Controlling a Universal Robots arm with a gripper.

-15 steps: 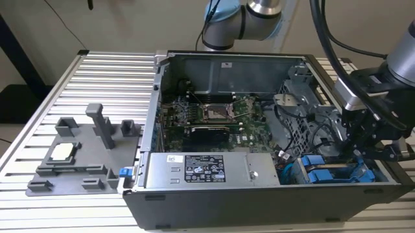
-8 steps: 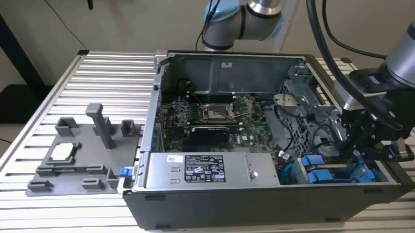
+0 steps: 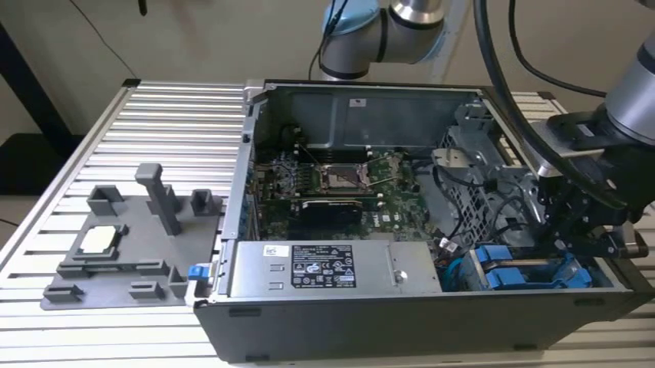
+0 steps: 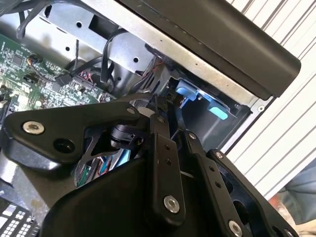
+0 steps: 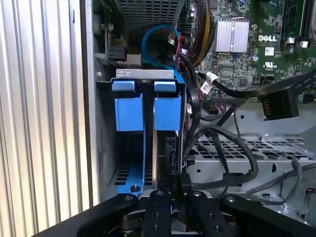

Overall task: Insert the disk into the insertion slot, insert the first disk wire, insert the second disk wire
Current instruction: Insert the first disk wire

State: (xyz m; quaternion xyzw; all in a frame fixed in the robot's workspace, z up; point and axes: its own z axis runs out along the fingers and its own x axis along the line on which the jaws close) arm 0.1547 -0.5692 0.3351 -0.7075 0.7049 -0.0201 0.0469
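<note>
Lying open on the ribbed metal surface [image 3: 153, 115], the grey computer case [image 3: 338, 314] holds the blue-framed silver-grey disk [image 5: 165, 112], seated in its drive bay [image 5: 145, 74] at four o'clock in the exterior view. The gripper [image 5: 176, 196] has its fingers [image 5: 159, 212] pinching a black wire plug [image 5: 180, 181] at the disk's end; held square and pressed straight, it should seat.

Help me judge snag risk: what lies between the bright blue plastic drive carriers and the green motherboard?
A bundle of black cables runs between the bright blue plastic drive carriers and the green motherboard, in the first wrist view.
</note>
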